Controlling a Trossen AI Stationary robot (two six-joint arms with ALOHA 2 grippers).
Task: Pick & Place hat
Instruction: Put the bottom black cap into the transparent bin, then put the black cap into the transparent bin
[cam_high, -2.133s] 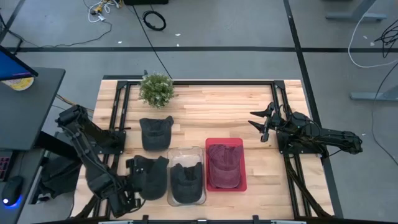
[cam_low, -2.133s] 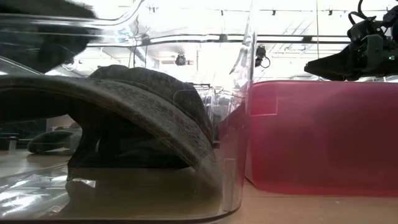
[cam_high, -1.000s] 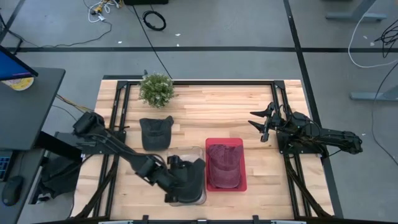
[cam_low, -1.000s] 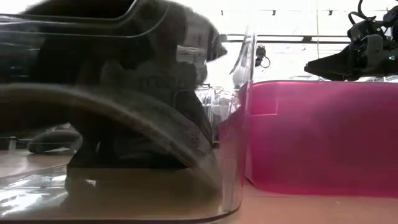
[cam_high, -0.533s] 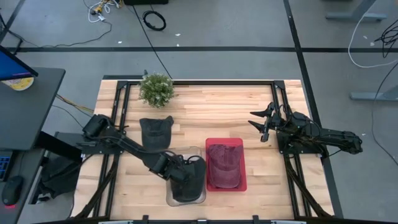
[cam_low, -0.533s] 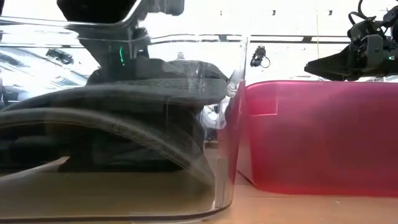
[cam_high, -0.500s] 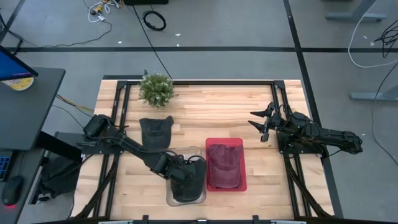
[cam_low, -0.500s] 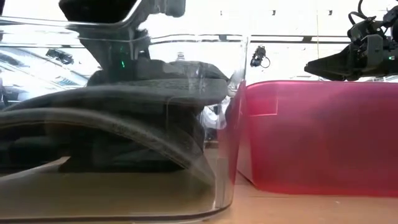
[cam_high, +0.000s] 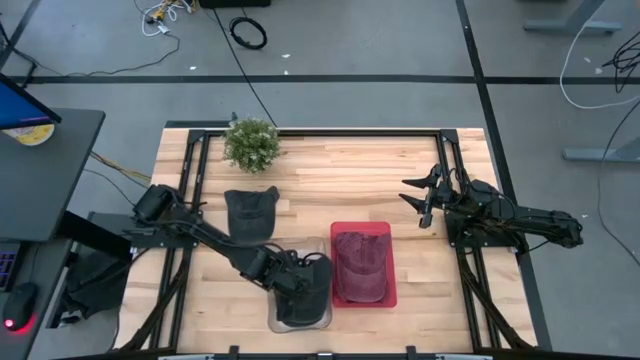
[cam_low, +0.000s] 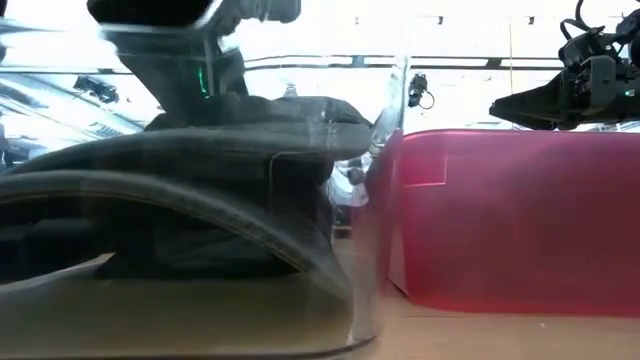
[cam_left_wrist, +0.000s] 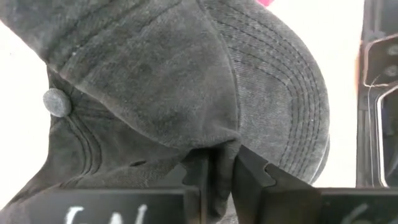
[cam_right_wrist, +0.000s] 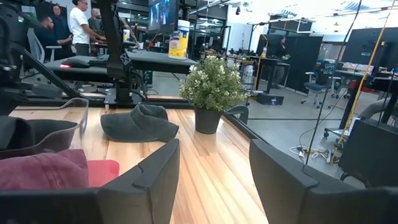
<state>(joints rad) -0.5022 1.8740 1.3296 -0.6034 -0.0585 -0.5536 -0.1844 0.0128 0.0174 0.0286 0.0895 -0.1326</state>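
left gripper holds a dark hat inside the clear bin

from the overhead camera i see the wooden table (cam_high: 330, 175) with both arms in view. my left arm reaches from the nine o'clock edge across to the clear bin (cam_high: 299, 325) near six o'clock. the left gripper (cam_high: 290, 283) sits low over that bin, and in its wrist camera the two fingers (cam_left_wrist: 198, 177) are pinched together on a fold of a dark grey hat (cam_left_wrist: 174, 87). that hat (cam_high: 305, 290) lies inside the clear bin. in the table-level camera it looks like stacked dark fabric behind the clear wall, so there may be another hat beneath it, though i cannot tell for sure.

just beside the clear bin, toward three o'clock, is a red bin (cam_high: 387, 295) with a maroon hat (cam_high: 360, 265) lying in it. another dark hat (cam_high: 250, 212) rests on the bare table just toward twelve o'clock from the clear bin, apart from it. a small potted plant (cam_high: 251, 143) stands near eleven o'clock.

my right arm waits at the three o'clock side, raised off the table. the right gripper (cam_high: 420, 198) points toward the table's centre with its jaws spread apart and nothing between them. its wrist camera looks past them to the plant (cam_right_wrist: 213, 86) and people in the room beyond.
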